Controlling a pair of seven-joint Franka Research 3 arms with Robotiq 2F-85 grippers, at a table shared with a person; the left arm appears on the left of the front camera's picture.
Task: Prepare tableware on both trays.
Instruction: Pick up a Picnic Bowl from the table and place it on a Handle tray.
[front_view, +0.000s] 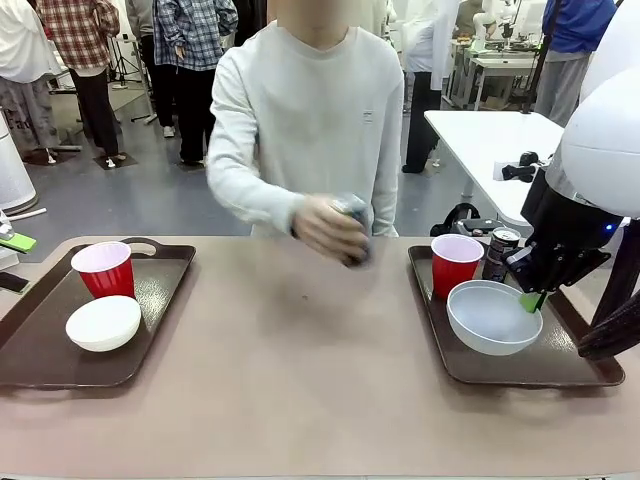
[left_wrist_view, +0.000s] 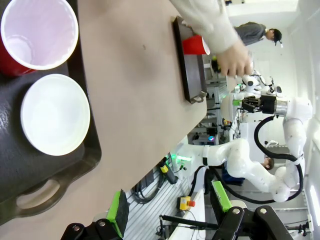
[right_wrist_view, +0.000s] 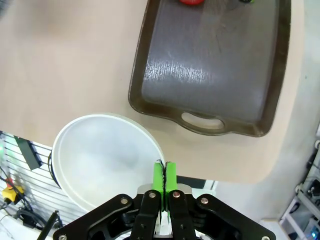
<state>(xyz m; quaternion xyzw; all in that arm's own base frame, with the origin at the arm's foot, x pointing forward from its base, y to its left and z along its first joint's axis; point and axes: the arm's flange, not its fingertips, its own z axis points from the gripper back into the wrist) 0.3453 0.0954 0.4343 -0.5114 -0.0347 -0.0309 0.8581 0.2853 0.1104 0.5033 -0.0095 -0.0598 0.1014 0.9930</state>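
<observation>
Bowl placement on right tray (front_view: 590, 372) under way. Right end effector (front_view: 531, 301) pinched shut on rim of grey-white bowl (front_view: 493, 318), held above tray beside red cup (front_view: 455, 262). Left end effector (left_wrist_view: 169, 206) wide open, empty. Next: lower, release.

Looking like dark brown plastic with a fine pebbled grain, faintly sheening: left tray (front_view: 160, 300); showing glossy red plastic on it: cup (front_view: 104, 268); beside that cup, gleaming smooth and white: bowl (front_view: 103, 322); reading as matt beige laminate around the tray: table (front_view: 300, 370); appearing soft pale knit beyond the table: sleeve (front_view: 240, 180).
</observation>
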